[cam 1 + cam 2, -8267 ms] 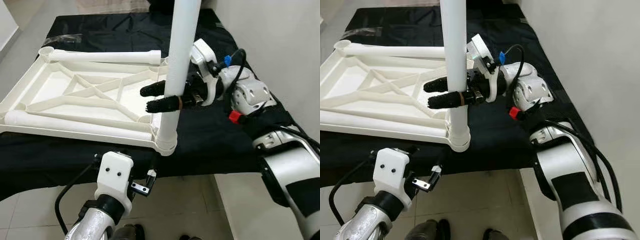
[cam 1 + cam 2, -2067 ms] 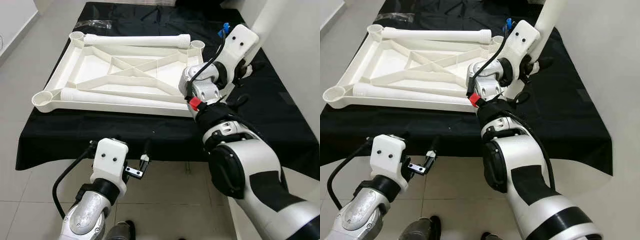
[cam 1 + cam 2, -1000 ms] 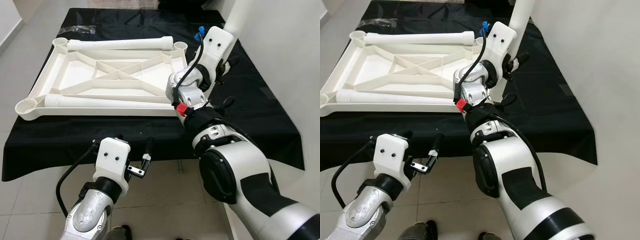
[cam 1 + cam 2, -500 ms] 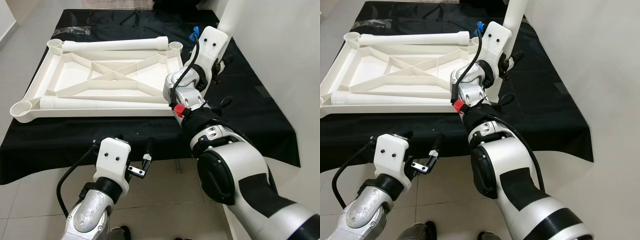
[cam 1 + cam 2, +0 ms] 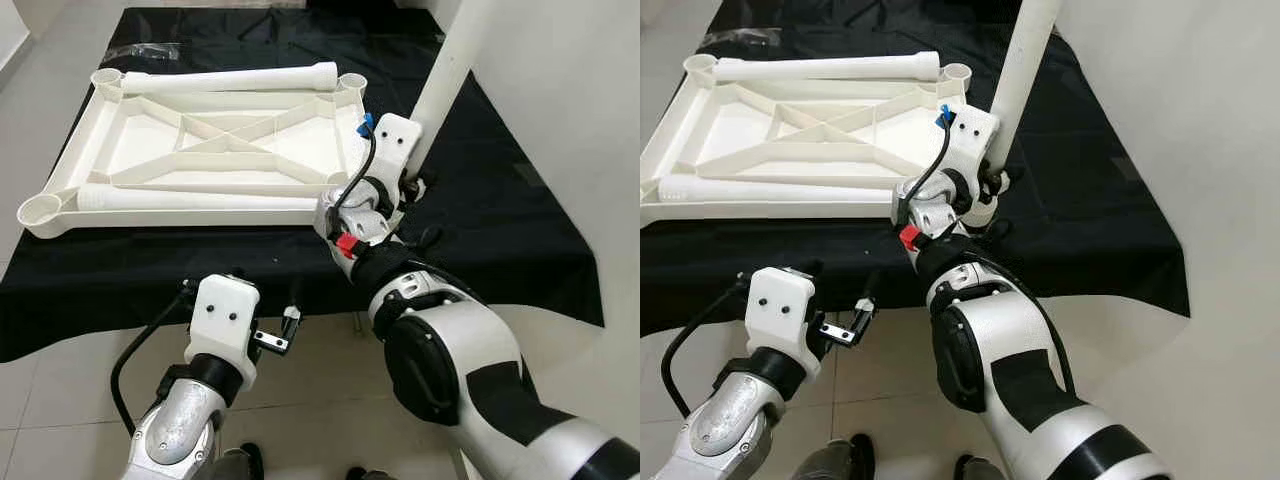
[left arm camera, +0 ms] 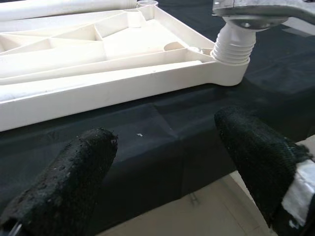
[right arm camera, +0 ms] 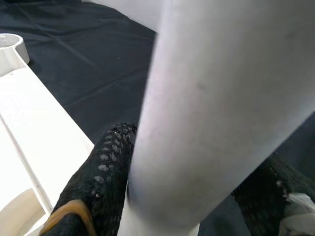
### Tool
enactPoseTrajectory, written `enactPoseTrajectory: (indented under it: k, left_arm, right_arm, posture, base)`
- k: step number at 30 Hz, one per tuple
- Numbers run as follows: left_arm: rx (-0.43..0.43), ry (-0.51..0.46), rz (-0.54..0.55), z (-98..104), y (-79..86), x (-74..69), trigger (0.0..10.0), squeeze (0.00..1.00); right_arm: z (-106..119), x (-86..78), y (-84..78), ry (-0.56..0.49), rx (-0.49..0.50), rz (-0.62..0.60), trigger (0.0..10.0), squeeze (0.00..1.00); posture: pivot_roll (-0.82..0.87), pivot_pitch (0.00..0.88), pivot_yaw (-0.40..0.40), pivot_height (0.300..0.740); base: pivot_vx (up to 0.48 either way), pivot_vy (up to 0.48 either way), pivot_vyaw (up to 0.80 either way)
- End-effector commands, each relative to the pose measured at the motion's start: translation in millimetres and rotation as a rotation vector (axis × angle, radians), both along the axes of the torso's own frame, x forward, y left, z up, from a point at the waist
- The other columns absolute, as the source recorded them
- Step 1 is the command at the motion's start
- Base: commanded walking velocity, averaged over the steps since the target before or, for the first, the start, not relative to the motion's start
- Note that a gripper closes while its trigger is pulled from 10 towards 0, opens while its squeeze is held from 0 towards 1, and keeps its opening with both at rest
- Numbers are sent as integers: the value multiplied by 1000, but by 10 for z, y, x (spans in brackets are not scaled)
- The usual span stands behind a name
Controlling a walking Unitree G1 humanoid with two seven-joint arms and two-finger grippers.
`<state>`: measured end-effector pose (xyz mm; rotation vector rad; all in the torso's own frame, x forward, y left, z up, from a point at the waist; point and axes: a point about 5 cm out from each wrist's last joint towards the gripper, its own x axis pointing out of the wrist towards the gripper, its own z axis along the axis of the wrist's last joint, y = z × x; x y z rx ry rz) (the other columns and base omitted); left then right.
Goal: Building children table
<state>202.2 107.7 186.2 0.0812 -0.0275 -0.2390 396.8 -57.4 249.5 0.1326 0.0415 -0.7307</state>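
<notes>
The white tabletop frame lies upside down on the black cloth. One loose white leg lies along its far edge and another along its near edge. My right gripper is shut on a third leg, which leans up to the right. That leg's ribbed end stands at the frame's near right corner socket. In the right wrist view the leg sits between both black fingers. My left gripper hangs open in front of the table's front edge, holding nothing.
A black cloth covers the low table, with bare cloth to the right of the frame. A white wall stands close on the right. Tiled floor lies in front of the table. A clear plastic wrapper lies at the far left.
My right gripper has come down and nearer with the leg, toward the frame's near right corner. The camera has shifted a little. The left gripper has stayed where it was.
</notes>
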Motion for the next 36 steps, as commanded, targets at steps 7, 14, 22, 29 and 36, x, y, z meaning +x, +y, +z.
enactPoseTrajectory:
  k: [7,14,22,29,36]
  left_arm:
    - [6,12,5,-39,-7,-3,10000,0]
    - [8,9,5,-32,-6,-3,10000,0]
    - [14,6,6,-36,2,11,10000,0]
    - [14,-1,11,-38,7,49,10000,0]
    - [111,-2,-42,-39,11,118,10000,0]
  right_arm:
    - [27,7,41,-25,24,38,6980,0]
    - [44,14,72,-51,45,79,0,0]
    - [191,42,68,-166,72,143,0,0]
    - [822,89,82,-465,69,445,0,0]
    - [647,-29,71,-572,121,1018,0,0]
  posture:
    - [149,209,-66,740]
    - [144,213,-69,740]
    - [149,203,-69,740]
    - [146,176,-68,740]
    - [137,140,-63,740]
  base:
    - [0,0,0]
    - [0,0,0]
    - [0,0,0]
    - [0,0,0]
    - [0,0,0]
